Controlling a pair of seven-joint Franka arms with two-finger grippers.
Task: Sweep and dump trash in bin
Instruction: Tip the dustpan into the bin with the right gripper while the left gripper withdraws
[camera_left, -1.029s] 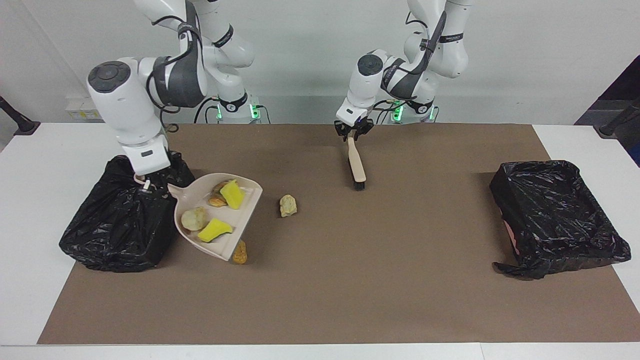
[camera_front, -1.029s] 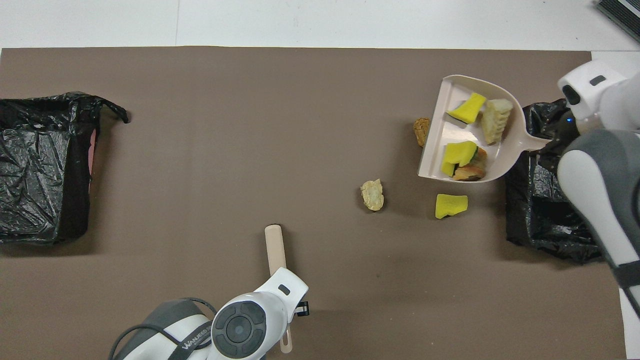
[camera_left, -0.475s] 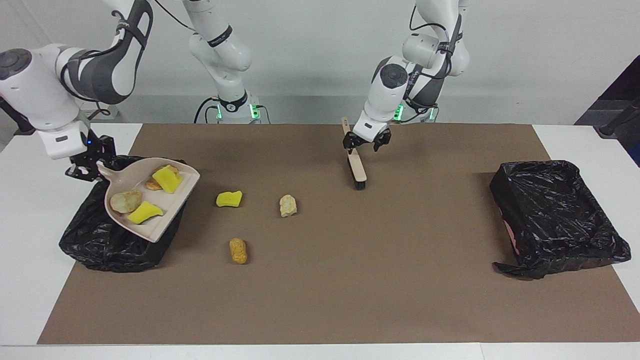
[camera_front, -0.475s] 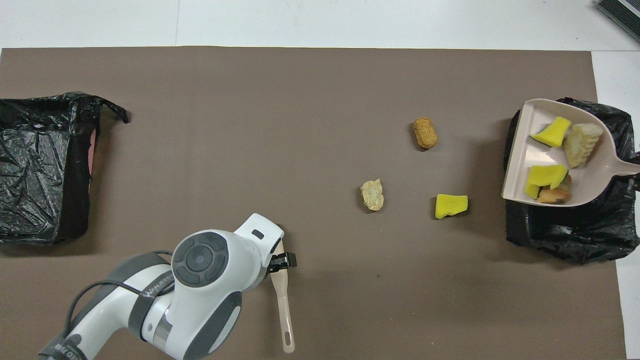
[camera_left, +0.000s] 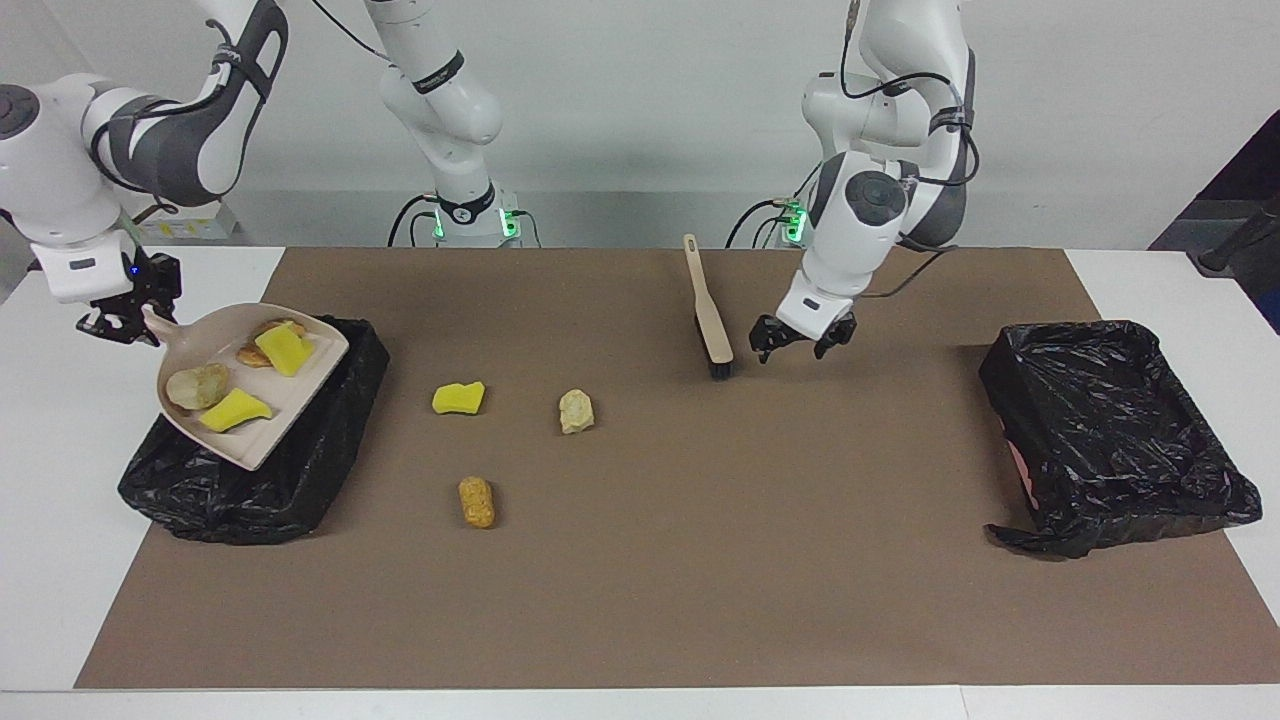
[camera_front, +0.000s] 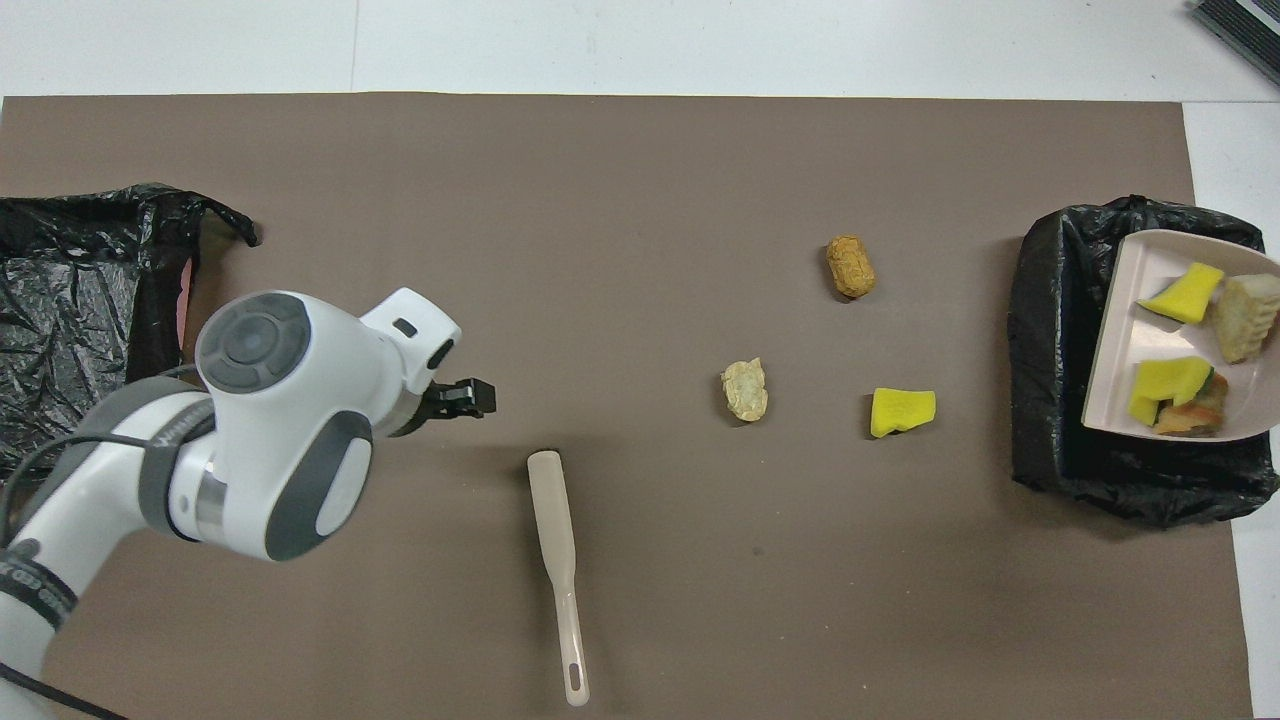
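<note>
On the brown-matted table (camera_left: 640, 600), the right hand (camera_left: 115, 318) grips a loaded dustpan (camera_left: 255, 440) over the corner bin (camera_left: 330, 470) — the left hand (camera_left: 800, 343) hangs open; uneven tipping could scatter the trash (camera_left: 235, 410).

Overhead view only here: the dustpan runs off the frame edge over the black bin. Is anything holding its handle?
Observer: Yes, the right pincer is shut on the handle of the dustpan.
Operator: Is the pan level?
Observer: It looks tilted, handle end up and lip down, over the bin.
Operator: The left arm's body mostly hides its pincer. Is it gripping the brush?
Observer: No, the left pincer hangs open beside the bristle end of the brush, not touching it.
</note>
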